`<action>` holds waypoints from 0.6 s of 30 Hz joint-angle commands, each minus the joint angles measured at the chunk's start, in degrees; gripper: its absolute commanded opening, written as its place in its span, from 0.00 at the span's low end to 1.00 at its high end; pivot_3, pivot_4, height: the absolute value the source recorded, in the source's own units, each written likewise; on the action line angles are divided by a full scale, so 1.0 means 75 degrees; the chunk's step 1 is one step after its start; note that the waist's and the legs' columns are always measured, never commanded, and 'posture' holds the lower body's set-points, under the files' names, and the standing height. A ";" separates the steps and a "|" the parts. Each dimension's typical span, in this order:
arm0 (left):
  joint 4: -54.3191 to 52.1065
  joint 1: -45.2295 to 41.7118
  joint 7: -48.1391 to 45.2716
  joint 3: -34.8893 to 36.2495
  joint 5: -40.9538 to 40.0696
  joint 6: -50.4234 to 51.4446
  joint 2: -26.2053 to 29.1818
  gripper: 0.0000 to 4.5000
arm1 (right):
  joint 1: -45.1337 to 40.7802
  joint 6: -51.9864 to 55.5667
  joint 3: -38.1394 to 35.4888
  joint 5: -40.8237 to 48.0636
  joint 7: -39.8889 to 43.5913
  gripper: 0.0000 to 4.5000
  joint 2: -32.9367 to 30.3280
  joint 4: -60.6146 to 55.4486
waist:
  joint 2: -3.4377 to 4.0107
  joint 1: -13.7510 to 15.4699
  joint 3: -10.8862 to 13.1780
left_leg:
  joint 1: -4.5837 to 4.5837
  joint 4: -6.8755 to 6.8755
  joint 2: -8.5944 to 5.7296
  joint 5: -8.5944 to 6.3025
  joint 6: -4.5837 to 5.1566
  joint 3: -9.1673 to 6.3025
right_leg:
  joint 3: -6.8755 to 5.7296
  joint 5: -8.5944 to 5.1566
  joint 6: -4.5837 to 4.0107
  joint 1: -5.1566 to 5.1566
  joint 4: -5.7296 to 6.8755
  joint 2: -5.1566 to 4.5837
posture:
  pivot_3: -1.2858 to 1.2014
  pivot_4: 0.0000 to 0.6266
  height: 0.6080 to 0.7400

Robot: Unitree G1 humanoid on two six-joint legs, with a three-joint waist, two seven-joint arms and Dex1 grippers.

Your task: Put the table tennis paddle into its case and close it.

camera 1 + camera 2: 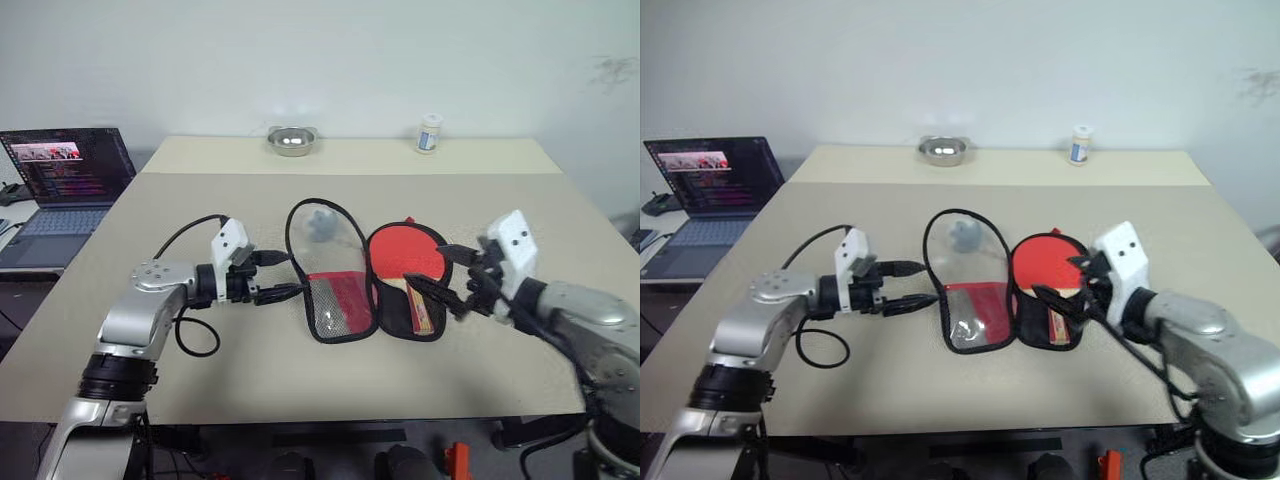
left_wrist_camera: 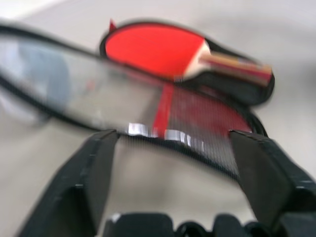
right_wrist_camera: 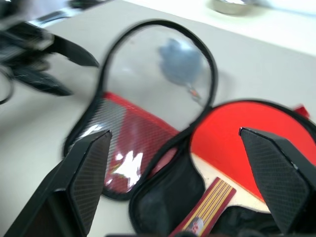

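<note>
The case (image 1: 330, 300) lies unzipped and spread flat at the table's middle. Its left flap has a clear window above red fabric and mesh. The table tennis paddle (image 1: 405, 252) lies in the black right half (image 1: 392, 318), red face up, with its striped handle (image 1: 421, 308) pointing toward me. My left gripper (image 1: 295, 274) is open, level with the table, and its fingertips (image 2: 101, 148) are just short of the flap's left rim. My right gripper (image 1: 425, 266) is open and hovers above the paddle's right side, with nothing between its fingers (image 3: 89, 168).
A small grey lump (image 1: 320, 224) shows through the clear window. A metal bowl (image 1: 291, 140) and a small bottle (image 1: 429, 133) stand on the far table. An open laptop (image 1: 68, 170) sits off to the left. A black cable loops by my left wrist.
</note>
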 commanded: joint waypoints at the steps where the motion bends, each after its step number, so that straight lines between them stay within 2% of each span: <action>1: 0.0602 -0.0234 0.0031 0.0227 0.0320 -0.0526 0.0350 0.53 | 0.0192 -0.0011 -0.0915 0.1000 0.0738 1.00 -0.0769 -0.0168 | -0.0011 0.0014 0.0004 | 0.0000 -0.0001 0.0001 0.0000 0.0000 -0.0002 | -0.0003 0.0008 -0.0018 0.0001 -0.0002 -0.0021 | 0.52 0.24 1.00; 7: 0.1768 -0.0931 -0.0017 -0.0085 0.0762 -0.1103 0.0264 0.03 | 0.0687 -0.0283 -0.1423 0.1666 0.1166 1.00 -0.1940 0.0103 | -0.0037 0.0080 0.0019 | -0.0002 0.0001 -0.0004 0.0000 0.0001 -0.0006 | -0.0015 0.0005 -0.0035 0.0006 -0.0005 -0.0038 | 0.52 0.24 1.00; 18: 0.2671 -0.2103 -0.0445 -0.1163 0.1062 -0.1428 -0.1577 0.01 | 0.1916 -0.0468 -0.2266 0.2138 0.1236 1.00 -0.2996 0.0097 | -0.0054 0.0232 0.0028 | -0.0016 0.0003 -0.0010 -0.0003 0.0007 -0.0006 | -0.0017 0.0008 -0.0033 0.0008 -0.0021 -0.0041 | 0.52 0.24 1.00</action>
